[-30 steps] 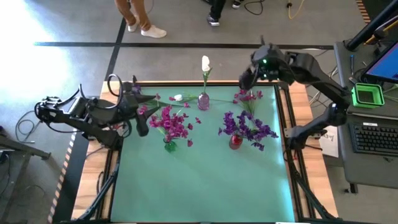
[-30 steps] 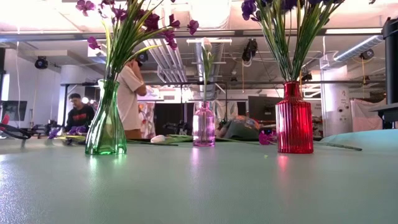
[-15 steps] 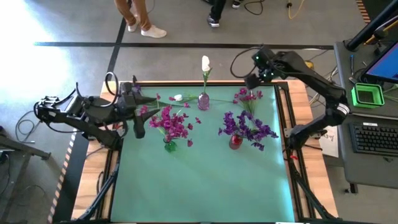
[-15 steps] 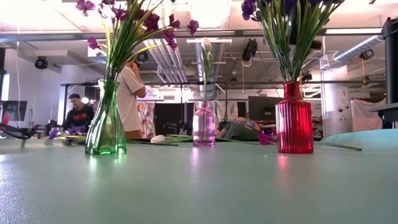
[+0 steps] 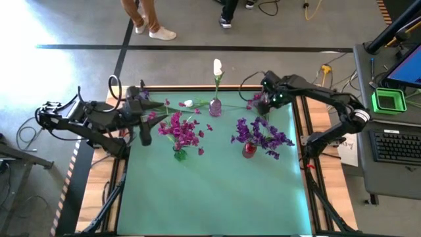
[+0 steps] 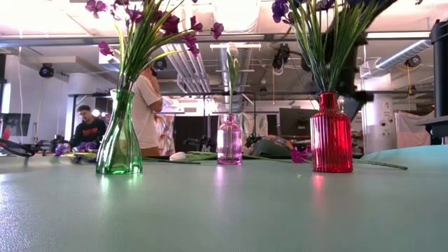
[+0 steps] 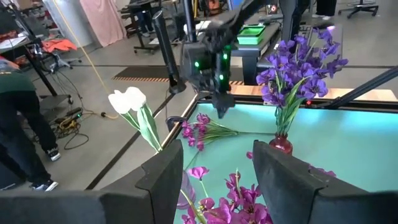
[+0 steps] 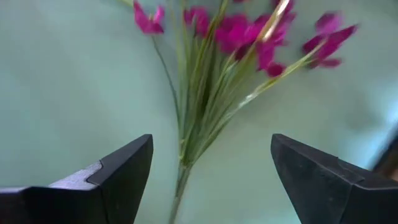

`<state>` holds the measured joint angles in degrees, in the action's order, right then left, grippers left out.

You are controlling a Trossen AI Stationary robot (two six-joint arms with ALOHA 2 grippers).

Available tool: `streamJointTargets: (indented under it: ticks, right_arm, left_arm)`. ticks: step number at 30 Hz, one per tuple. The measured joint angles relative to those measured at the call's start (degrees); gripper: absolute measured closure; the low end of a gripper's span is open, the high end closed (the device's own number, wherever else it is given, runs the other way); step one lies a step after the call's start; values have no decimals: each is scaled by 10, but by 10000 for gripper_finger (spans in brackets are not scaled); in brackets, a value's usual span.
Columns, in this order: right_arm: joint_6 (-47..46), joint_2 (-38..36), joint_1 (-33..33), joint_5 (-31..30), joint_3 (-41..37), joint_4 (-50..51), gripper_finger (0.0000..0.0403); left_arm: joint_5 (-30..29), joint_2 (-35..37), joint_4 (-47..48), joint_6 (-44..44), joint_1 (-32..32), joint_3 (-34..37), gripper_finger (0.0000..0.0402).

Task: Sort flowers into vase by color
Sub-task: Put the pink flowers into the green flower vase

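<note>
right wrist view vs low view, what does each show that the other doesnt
Only the right wrist view clearly shows the right gripper, jaws wide open, above a loose magenta flower bunch lying on the table. Only the low view shows three vases standing: green vase, pink vase, red vase, plus people in the room behind. Both show the green table top.

Strong daylight is seen washing out the floor (image 5: 39, 26) at upper left from above; the magenta flowers (image 8: 249, 37) are rendered blurred by motion.
</note>
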<state>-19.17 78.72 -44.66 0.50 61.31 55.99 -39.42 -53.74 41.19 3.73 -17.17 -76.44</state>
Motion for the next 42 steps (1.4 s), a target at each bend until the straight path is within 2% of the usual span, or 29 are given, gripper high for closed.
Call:
streamJointTargets:
  ticks: [3, 14, 32, 37, 42]
  right_arm:
    - [-8, 0, 0, 28, -41, -31, 83]
    - [-21, 1, 0, 30, -140, -144, 98]
    - [-43, 16, 26, 45, -206, -238, 123]
    - [-59, 37, 34, 25, -205, -246, 154]
    - [-71, 37, 35, -5, -205, -242, 214]
  left_arm:
    - [0, 2, 0, -4, 0, 0, 221]
    - [0, 0, 0, -5, 0, 0, 221]
    - [0, -3, 0, -4, 0, 0, 221]
    - [0, -3, -1, -4, 0, 1, 221]
    - [0, -3, -1, -4, 0, 1, 221]
